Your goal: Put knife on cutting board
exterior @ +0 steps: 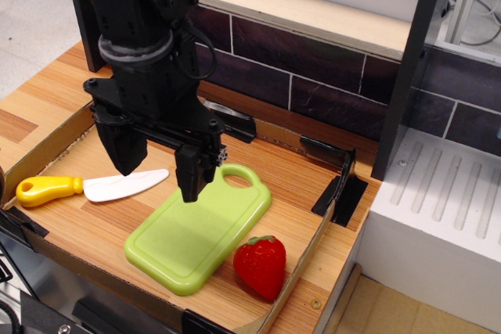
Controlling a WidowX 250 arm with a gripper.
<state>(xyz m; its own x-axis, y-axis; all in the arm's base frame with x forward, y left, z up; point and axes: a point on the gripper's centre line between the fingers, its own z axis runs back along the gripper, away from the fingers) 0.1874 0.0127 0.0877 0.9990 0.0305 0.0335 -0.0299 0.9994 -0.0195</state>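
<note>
The knife (90,187) lies at the left on the wooden surface (313,185), off the cutting board (200,231), the empty claw (159,172) spread above; probably light, stiff, slick plastic, best pinched at its rounded yellow handle.

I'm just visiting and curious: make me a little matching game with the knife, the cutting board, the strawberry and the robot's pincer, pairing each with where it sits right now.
Things:
1. knife
2. cutting board
3. strawberry
4. pincer

Places:
A. by the board's right edge, nearest the camera
B. hanging open over the gap between the white blade and the board
C. flat on the wood at the far left, yellow handle pointing left
D. in the middle of the tray, handle hole towards the dark tiled wall

Pairs: 1-C, 2-D, 3-A, 4-B
</note>
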